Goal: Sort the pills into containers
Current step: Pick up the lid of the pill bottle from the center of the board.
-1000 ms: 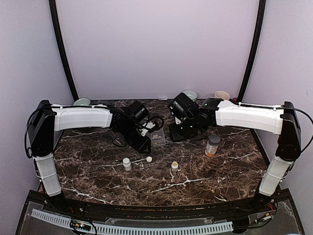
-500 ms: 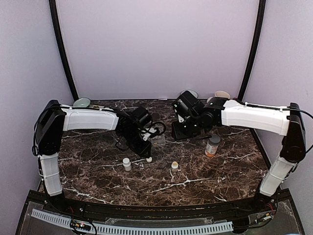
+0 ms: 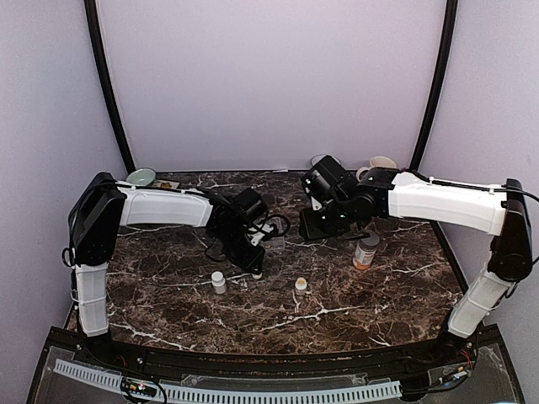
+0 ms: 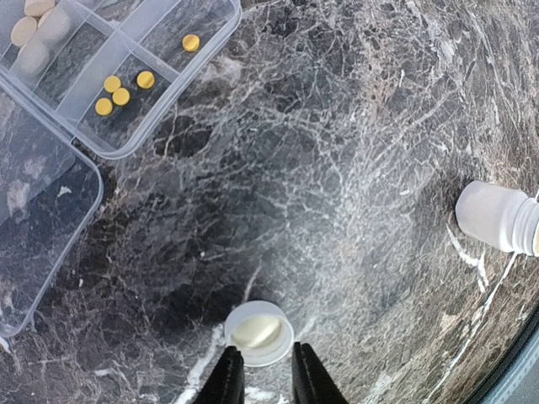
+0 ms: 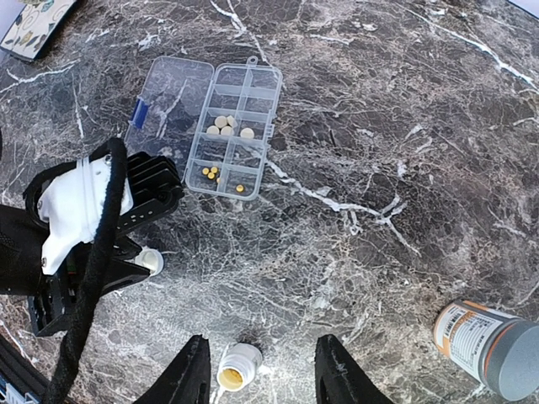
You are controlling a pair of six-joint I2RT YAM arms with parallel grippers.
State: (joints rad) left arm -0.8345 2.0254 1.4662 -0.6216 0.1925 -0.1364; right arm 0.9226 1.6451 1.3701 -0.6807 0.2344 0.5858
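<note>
The left gripper (image 4: 261, 380) has come down low and squeezed its fingers nearly together, holding nothing that shows, right at the near edge of a small round white bottle cap (image 4: 258, 332). Farther back, the tiny cream-white pills (image 4: 52, 25) lie in two neighbouring pockets of the flat clear plastic pill box (image 4: 164, 94). The right gripper (image 5: 263, 370) hangs with fingers spread wide and empty, so no pill looks on its way yet.

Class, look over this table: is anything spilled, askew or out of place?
One white cap lies upturned on the table, apart from any bottle, and a small white bottle stands uncapped. The pills in view all sit inside the pill box.
</note>
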